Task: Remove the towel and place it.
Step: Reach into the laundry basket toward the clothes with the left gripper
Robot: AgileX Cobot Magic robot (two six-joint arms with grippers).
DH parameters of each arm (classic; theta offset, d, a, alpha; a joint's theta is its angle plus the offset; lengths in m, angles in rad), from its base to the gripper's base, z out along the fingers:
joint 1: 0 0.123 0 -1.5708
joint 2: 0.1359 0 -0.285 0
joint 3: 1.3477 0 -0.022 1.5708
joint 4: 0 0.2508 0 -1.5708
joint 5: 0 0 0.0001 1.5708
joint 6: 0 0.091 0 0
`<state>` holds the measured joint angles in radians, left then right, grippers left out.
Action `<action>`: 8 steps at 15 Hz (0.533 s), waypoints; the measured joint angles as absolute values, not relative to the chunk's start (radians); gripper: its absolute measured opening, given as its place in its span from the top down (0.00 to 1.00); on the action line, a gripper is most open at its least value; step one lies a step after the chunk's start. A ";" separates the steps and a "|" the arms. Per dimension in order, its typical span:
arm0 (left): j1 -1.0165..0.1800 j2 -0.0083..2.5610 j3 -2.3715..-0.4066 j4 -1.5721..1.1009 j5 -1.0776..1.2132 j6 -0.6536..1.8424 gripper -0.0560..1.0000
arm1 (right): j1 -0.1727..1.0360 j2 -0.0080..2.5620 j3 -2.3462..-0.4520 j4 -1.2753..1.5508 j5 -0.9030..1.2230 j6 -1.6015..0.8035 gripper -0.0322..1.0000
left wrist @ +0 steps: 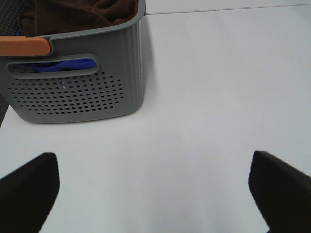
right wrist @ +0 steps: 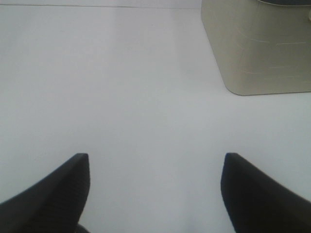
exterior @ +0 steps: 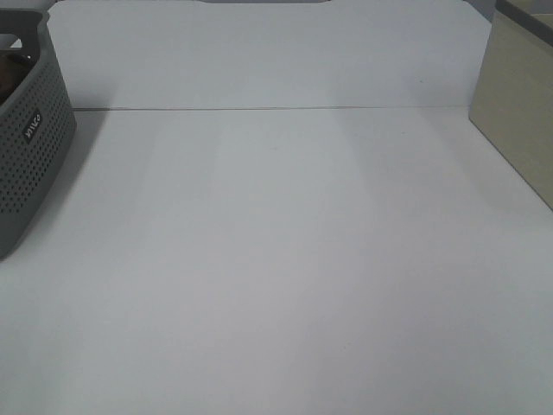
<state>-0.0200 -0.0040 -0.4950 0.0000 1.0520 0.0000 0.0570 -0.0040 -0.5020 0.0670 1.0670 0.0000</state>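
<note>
Basket [exterior: 30, 138] sits at the far left edge of the tabletop [exterior: 276, 277], toward the back. Box [exterior: 518, 121] is at the far right edge, also toward the back, well apart from the basket. Upright panel [exterior: 259, 52] runs behind the tabletop. Towel [left wrist: 82, 12] lies bunched in the basket, on top; another item [left wrist: 63, 65] under it shows through the handle slot. Left pincer [left wrist: 153, 158] hangs over the tabletop in front of the basket, apart from it. Right pincer [right wrist: 156, 158] is over the tabletop in front of the box, apart.
</note>
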 joint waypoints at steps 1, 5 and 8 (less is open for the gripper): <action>-0.020 -0.004 -0.495 0.000 1.052 0.000 0.01 | 0.057 -0.004 -0.502 0.067 1.067 0.000 0.26; -0.020 -0.004 -0.495 0.000 1.052 0.000 0.01 | 0.057 -0.004 -0.502 0.067 1.067 0.000 0.26; -0.020 -0.004 -0.495 0.000 1.052 0.000 0.01 | 0.057 -0.004 -0.502 0.067 1.067 0.000 0.26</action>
<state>-0.0200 -0.0040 -0.4950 0.0000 1.0520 0.0000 0.0570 -0.0040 -0.5020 0.0670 1.0670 0.0000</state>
